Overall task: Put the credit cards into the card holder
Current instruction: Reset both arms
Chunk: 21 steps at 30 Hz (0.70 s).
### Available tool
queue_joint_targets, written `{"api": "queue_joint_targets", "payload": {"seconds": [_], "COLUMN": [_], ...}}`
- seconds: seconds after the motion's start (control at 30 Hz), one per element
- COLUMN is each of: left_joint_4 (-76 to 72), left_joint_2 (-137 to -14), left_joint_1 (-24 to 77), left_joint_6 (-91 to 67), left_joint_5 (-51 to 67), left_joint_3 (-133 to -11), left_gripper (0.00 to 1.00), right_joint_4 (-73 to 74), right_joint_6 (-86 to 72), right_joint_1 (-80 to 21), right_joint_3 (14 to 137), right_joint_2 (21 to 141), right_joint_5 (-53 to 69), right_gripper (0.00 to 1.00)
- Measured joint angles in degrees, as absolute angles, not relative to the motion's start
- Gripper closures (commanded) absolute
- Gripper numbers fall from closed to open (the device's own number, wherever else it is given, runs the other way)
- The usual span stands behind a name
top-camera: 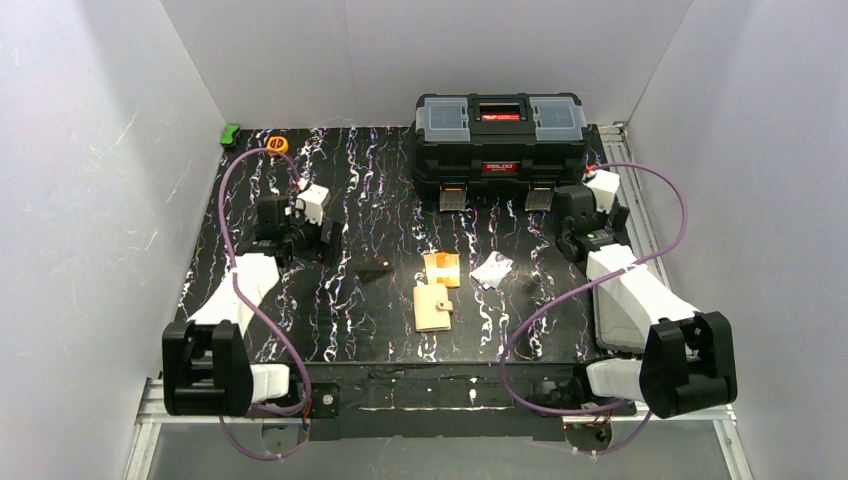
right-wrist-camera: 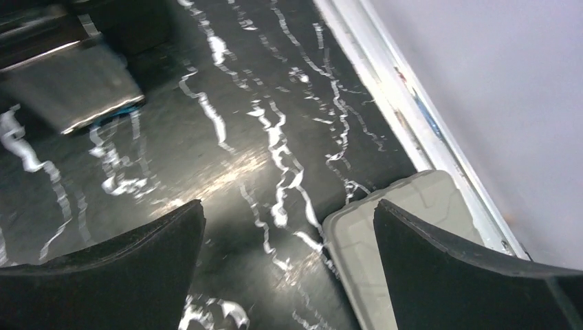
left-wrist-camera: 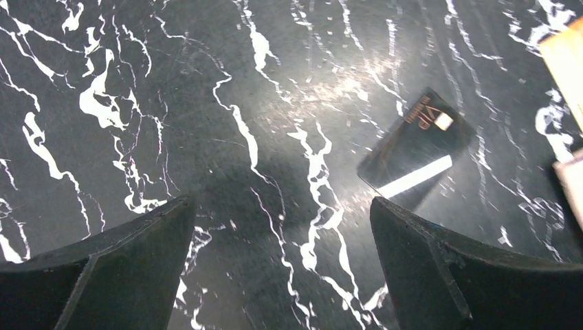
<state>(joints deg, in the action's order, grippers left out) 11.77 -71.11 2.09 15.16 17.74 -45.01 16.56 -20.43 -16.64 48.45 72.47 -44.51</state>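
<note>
1. A big black toolbox (top-camera: pixel 500 150) stands at the back of the marbled bench (top-camera: pixel 350 330), with its two latches facing the cards. A white patterned card lies just right of the orange card (top-camera: pixel 441 268). A small green thing (top-camera: pixel 230 134) and an orange round thing (top-camera: pixel 277 144) sit in the far left corner. A grey tray (right-wrist-camera: pixel 385 240) lies along the right edge, beside the metal rail (right-wrist-camera: pixel 385 82).
2. From above, the black card (left-wrist-camera: pixel 416 151) is almost lost against the dark bench. The left wrist view shows it plainly, with a pale stripe and small markings too fine to read. That view cuts off the orange card and the card holder (top-camera: pixel 433 308) at its right edge. The right arm covers part of the tray, and the toolbox latch is blurred in the right wrist view.
3. The card holder lies shut mid-bench, with its long axis running near to far and its snap tab on the right side. The orange card lies flat just behind it, slightly turned. The black card lies flat to their left, well apart from them. In the left wrist view its long axis runs diagonally.
4. The left claw (left-wrist-camera: pixel 280 206) hangs over bare bench near the black card, fingers wide apart and holding nothing. The right claw (right-wrist-camera: pixel 289 206) hangs near the tray's corner, also spread wide and holding nothing.
</note>
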Motion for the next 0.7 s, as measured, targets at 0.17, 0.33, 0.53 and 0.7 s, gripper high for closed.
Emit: {"api": "queue_joint_targets", "payload": {"seconds": [0.17,0.33,0.53,0.7], "left_joint_4": [-4.3,-15.5,-29.6,-39.7], "left_joint_2": [-76.4,-82.3,-85.3,-85.0], "left_joint_1": [-2.5,-4.8,-4.8,-5.1], "left_joint_6": [11.2,7.8,4.3,2.7], "left_joint_5": [18.6,19.1,20.8,21.0], "left_joint_3": [-37.7,-34.4,-28.6,-23.7], "left_gripper": [0.02,0.02,0.02,0.02], "right_joint_4": [2.2,-8.6,-19.9,-29.3], "right_joint_6": [-16.6,-14.4,-12.3,-10.6], "right_joint_1": [-11.1,-8.6,-7.0,-6.8], "right_joint_3": [39.9,33.2,29.2,26.3], "right_joint_2": [73.9,75.4,75.4,76.2], "right_joint_5": [-44.5,-41.8,-40.2,-38.5], "right_gripper": [0.02,0.02,0.02,0.02]}}
